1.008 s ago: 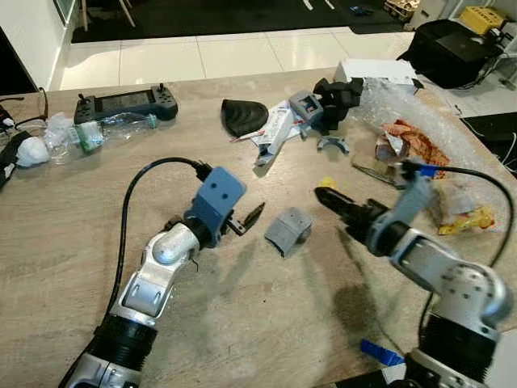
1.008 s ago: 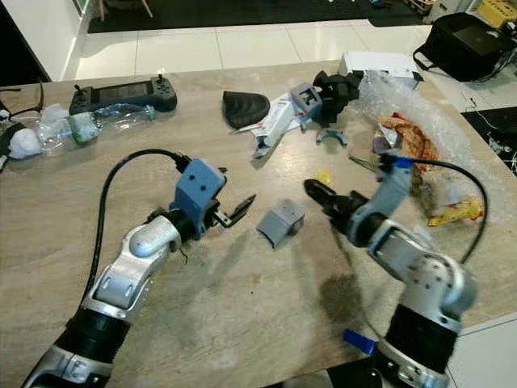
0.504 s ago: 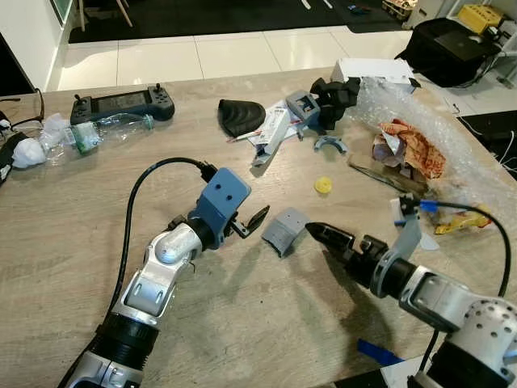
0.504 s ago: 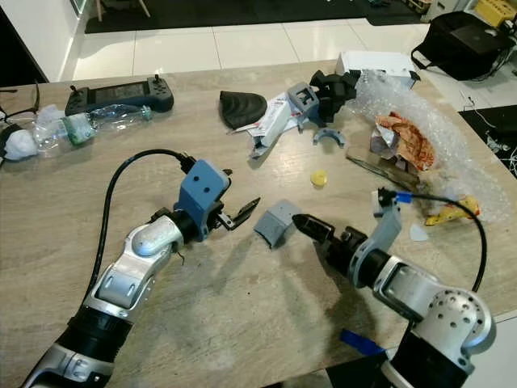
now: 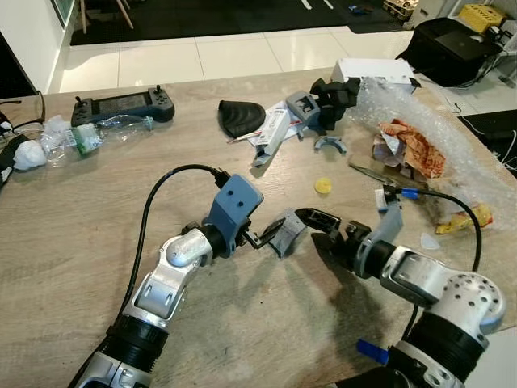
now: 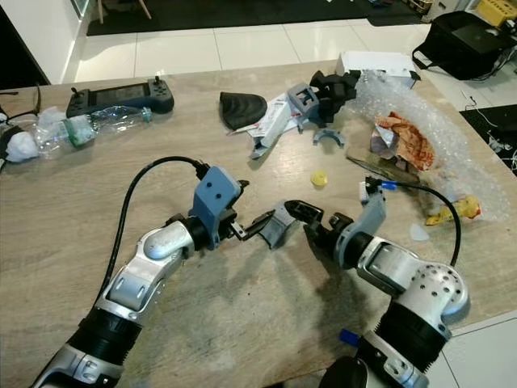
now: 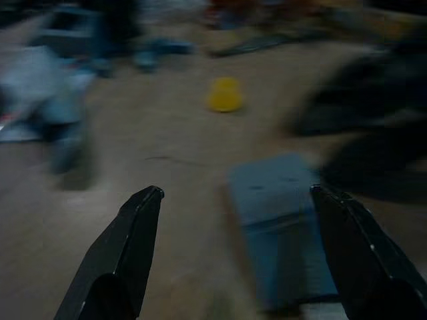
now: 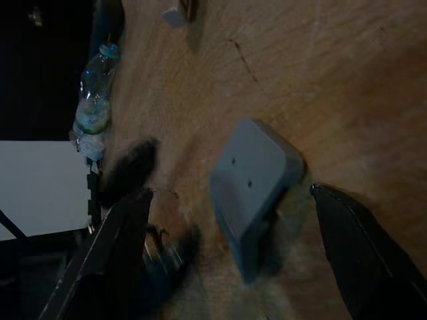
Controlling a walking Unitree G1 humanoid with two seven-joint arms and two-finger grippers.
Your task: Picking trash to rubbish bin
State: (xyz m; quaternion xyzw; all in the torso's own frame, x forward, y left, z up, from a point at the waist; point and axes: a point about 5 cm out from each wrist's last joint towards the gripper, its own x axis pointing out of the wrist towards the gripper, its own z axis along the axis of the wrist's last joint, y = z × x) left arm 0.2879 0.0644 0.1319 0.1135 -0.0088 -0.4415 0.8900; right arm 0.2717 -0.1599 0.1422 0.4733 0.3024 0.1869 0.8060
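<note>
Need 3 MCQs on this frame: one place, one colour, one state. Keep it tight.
1. Where is the grey block?
A. between both pincers
B. beside the handheld console
C. on the floor

2. Colour of the small round cap?
A. red
B. yellow
C. green

3. State of the left pincer?
A. shut on the block
B. shut, holding nothing
C. open

Answers:
1 A, the left pincer and right pincer flank it on the table.
2 B, it shows yellow.
3 C, its fingers stand wide apart in the left wrist view.

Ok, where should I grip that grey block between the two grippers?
Probably across the grey block's two flat side faces, coming from its left with the left gripper, whose open fingers already straddle it in the wrist view. It lies flat on the table, so a low approach fits.
</note>
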